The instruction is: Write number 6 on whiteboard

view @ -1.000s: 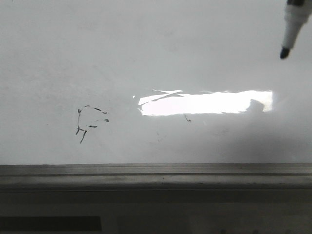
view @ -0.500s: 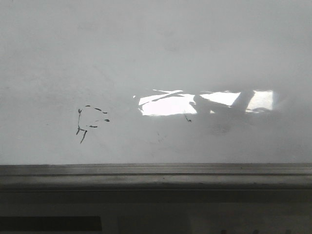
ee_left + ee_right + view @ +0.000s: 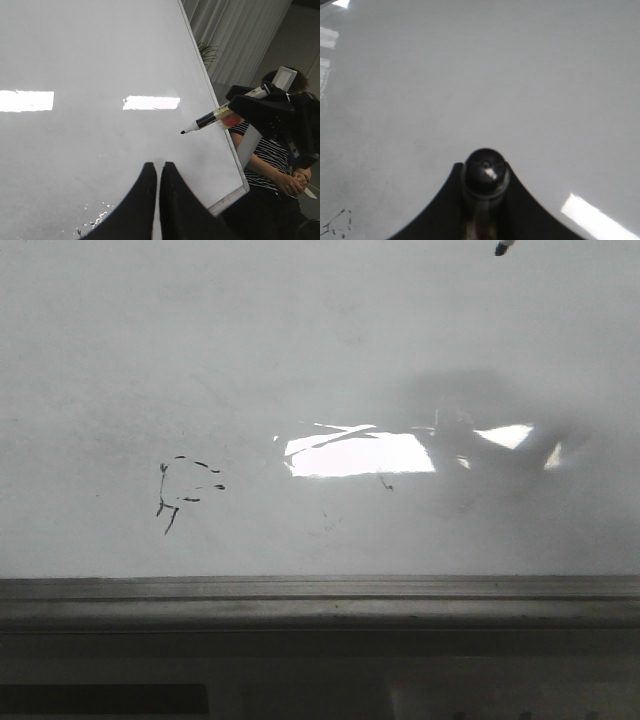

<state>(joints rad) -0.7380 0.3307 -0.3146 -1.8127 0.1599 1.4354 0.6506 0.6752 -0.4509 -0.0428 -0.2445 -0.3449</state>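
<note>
Above whiteboard (image 3: 300, 350): I am holding the marker (image 3: 210, 119) tip off its surface.
Right tool (image 3: 484, 200): I am gripping the marker.
Left tool (image 3: 156, 176): I am keeping it clenched, empty.

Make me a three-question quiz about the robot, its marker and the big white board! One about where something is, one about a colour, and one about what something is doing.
1. Where do the faint black scribbles lie on the whiteboard in the front view?
A. lower left
B. top right
C. dead centre

2. What colour is the marker tip?
A. red
B. black
C. green

3. What is the right gripper doing?
A. hanging open
B. holding an eraser
C. gripping the marker

Answers:
1. A, the marks sit low and left, above the grey ledge.
2. B, the left wrist view shows a dark tip.
3. C, the fingers close around the marker's barrel.
</note>
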